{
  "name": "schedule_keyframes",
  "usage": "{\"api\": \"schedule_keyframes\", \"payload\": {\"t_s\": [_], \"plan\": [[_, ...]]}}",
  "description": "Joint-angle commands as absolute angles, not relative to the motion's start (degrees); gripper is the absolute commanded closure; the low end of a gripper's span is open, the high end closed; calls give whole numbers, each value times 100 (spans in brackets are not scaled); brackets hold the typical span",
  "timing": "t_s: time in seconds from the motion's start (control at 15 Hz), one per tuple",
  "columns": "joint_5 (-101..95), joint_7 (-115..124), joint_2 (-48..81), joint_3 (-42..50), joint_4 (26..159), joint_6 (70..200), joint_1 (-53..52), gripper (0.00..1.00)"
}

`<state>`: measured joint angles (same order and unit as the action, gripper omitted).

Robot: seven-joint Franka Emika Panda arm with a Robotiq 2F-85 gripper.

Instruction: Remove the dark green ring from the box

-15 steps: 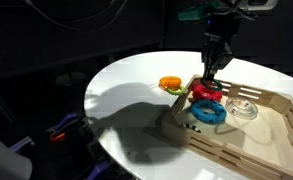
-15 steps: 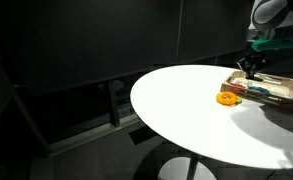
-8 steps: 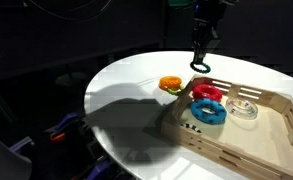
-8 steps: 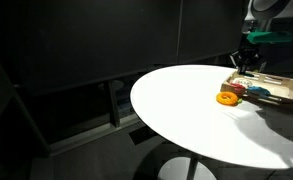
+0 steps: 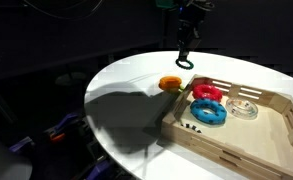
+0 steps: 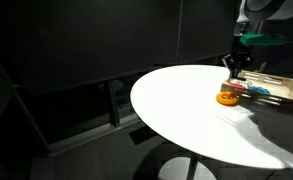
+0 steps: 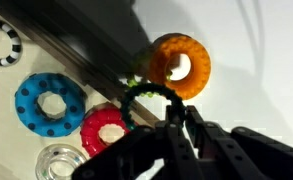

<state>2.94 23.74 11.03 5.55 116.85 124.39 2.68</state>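
Observation:
My gripper (image 5: 184, 52) is shut on the dark green ring (image 5: 184, 65) and holds it in the air above the white table, just outside the far-left corner of the box (image 5: 201, 143). In the wrist view the thin dark ring (image 7: 146, 89) hangs from the fingertips (image 7: 179, 116), over the box wall (image 7: 76, 62) and beside the orange ring (image 7: 179, 65). The orange ring (image 5: 170, 83) lies on the table outside the box. The gripper (image 6: 233, 67) and box (image 6: 276, 95) also show in an exterior view.
Inside the box lie a blue ring (image 5: 208, 113), a red ring (image 5: 206, 94) and a clear ring (image 5: 243, 109); a black-and-white ring (image 7: 1, 42) shows in the wrist view. The round white table (image 5: 126, 105) ends in dark surroundings.
The gripper has risen out of the box with the dark green ring and moved towards the orange ring, past the box's corner.

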Motion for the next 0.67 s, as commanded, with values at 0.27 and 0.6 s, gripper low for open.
{"api": "schedule_keyframes", "payload": {"t_s": [0.27, 0.6], "plan": [[304, 2256, 1056, 456, 12165, 12639, 179, 93], [259, 2278, 1131, 498, 12219, 12624, 185, 38]]}}
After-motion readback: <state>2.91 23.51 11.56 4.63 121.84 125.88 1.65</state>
